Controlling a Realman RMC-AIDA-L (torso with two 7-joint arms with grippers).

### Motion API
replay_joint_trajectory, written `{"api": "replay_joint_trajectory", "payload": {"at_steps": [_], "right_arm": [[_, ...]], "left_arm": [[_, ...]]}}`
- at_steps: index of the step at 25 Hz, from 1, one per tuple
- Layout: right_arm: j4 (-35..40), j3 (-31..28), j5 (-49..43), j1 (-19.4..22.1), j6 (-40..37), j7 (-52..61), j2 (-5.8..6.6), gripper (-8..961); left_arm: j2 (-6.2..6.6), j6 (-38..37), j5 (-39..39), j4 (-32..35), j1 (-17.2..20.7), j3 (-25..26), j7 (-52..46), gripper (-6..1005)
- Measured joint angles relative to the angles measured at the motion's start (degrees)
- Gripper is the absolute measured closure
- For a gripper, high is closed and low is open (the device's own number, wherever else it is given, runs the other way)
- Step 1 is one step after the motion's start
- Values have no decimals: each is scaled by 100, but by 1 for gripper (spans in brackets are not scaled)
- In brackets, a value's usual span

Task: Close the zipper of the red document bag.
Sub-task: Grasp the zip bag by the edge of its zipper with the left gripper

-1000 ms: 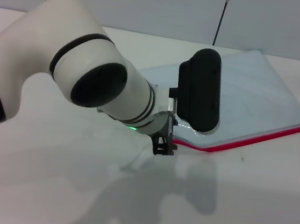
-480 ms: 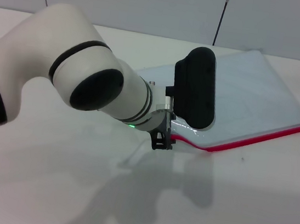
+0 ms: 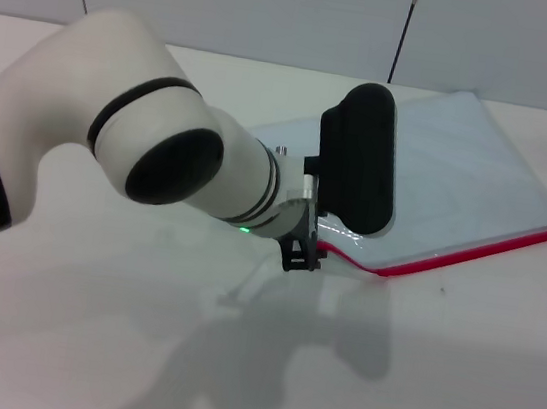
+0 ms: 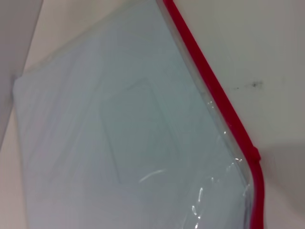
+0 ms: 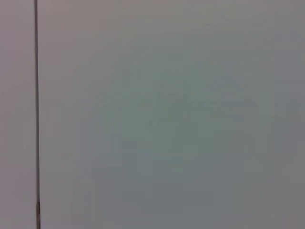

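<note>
While the white table (image 3: 451,389) lies bare nearest the robot's body, the left arm reaches over it toward the red document bag (image 3: 458,178), and its left gripper (image 3: 301,257) sits at the bag's near-left corner, right beside the end of the zipper (image 3: 469,252). How the jaws stand cannot be told: they are only a small dark shape below the white wrist in the head view, and the left wrist view shows no fingers at all.

From that corner the zipper runs as a thin red strip along the bag's near edge, away to the right. Beyond the strip the bag lies flat on the table, pale and glossy, reaching back toward the grey wall (image 3: 279,9) behind it.

Seen from the left wrist, the red document bag (image 4: 119,143) fills most of the picture, with the zipper (image 4: 209,86) edging one side and curving round a corner.

No right gripper shows; the right wrist view holds only a blank grey panel (image 5: 167,114).
</note>
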State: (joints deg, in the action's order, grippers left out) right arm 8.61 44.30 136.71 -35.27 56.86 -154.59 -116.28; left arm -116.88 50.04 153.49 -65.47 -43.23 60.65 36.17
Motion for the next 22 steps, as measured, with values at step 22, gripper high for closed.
{"api": "replay_joint_trajectory", "payload": {"at_steps": [22], "right_arm": [[0,-4,-6,-23,8,0,-1,291]], "left_arm": [[-11,-354,-30,269,-31,-251,-48,826]]}}
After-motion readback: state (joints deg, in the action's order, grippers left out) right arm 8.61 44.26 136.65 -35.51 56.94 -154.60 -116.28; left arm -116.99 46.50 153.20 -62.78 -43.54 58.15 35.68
